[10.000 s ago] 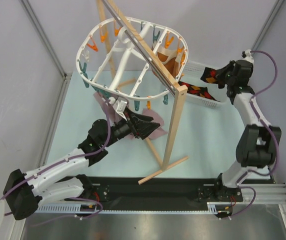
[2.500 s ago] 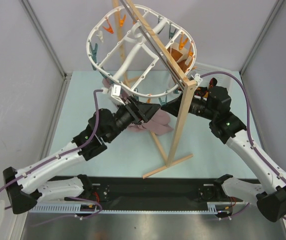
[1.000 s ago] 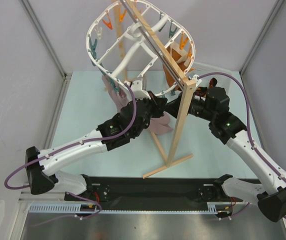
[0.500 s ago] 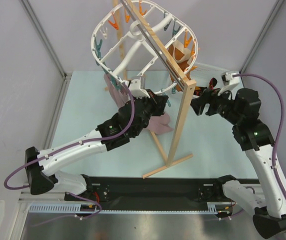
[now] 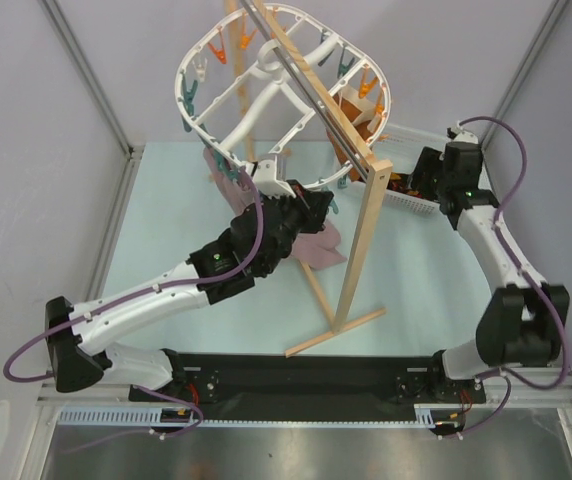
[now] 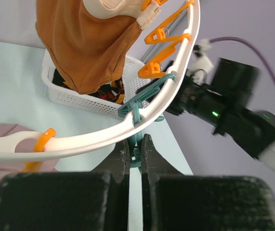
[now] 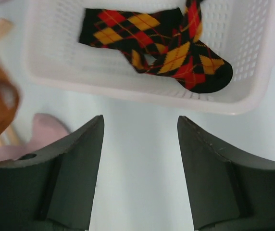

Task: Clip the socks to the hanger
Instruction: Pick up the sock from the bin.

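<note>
Logging socks (image 7: 156, 45) lying crossed and overlapping inside white basket (image 7: 128, 94): black, with red and orange-yellow diamond check, toes pointing right in right wrist view, both unclipped. Logging hanger (image 6: 99, 140) hanging tilted: white oval frame with crossbars, orange and teal clips ringing rim, one teal clip (image 6: 135, 113) dangling under rim.

Left wrist: left gripper (image 6: 135, 144) pinches small teal plastic clip (image 6: 135, 114) under white plastic hanger rim (image 6: 94, 139) — plain orange garment (image 6: 87, 43) hangs beyond.
</note>
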Tool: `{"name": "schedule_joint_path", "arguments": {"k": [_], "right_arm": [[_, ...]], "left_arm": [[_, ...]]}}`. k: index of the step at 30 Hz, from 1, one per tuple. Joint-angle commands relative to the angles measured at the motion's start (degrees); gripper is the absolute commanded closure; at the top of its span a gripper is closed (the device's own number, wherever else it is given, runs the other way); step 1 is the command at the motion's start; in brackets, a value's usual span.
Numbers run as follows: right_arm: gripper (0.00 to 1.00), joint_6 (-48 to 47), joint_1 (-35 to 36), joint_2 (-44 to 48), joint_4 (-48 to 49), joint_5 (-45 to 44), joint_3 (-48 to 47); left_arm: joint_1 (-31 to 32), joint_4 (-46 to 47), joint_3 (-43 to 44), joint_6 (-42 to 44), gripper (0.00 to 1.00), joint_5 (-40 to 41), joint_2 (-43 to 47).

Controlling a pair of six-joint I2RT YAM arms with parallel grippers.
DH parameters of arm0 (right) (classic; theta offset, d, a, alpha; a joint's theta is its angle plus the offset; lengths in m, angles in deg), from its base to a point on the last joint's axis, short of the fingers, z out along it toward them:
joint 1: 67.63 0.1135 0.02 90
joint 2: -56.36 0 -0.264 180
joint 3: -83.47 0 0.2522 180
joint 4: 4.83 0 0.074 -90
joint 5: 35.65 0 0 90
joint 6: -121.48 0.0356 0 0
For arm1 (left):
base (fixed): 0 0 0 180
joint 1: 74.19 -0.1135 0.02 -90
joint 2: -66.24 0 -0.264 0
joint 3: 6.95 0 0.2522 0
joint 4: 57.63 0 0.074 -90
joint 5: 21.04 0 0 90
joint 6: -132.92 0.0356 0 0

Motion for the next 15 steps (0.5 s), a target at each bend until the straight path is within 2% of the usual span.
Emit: {"name": "schedule_joint_path", "arguments": {"k": [1, 4, 5, 8, 11, 12, 13, 15], "right_arm": [[0.32, 0.05, -1.91, -8.98, 5.68, -2.46, -7.02], [0.27, -2.69, -1.91, -18.28, -0.26, 0.36, -16.50], [0.27, -6.79, -1.91, -20.07, -1.51, 1.85, -21.14], [0.28, -14.09, -3.32, -25.88, -3.02, 5.56, -25.65], [0.36, -18.15, -3.49, -29.13, -2.15, 7.74, -30.23], [0.45, -19.99, -3.67, -30.01, -1.62, 9.06, -32.67], [0.49, -20.71, -3.75, -31.50, -2.74, 11.86, -34.79], [0.51, -22.72, -3.76, -36.42, -6.25, 14.33, -39.97]], "left_arm": [[-0.06, 1.03, -0.88, 2.00, 1.00, -0.81, 2.19], [-0.06, 1.73, -1.32, 2.70, 1.00, -0.81, 2.63], [-0.06, 2.00, -1.50, 2.88, 1.00, -0.81, 2.80], [-0.06, 2.70, -1.85, 2.88, 1.00, -1.42, 2.63], [-0.06, 2.70, -2.12, 2.88, 1.00, -2.21, 2.01], [-0.06, 2.53, -2.12, 2.88, 1.00, -2.21, 1.84], [-0.06, 2.53, -2.20, 2.88, 1.00, -2.21, 1.66], [-0.06, 2.79, -2.20, 3.05, 1.00, -2.47, 1.66]]}}
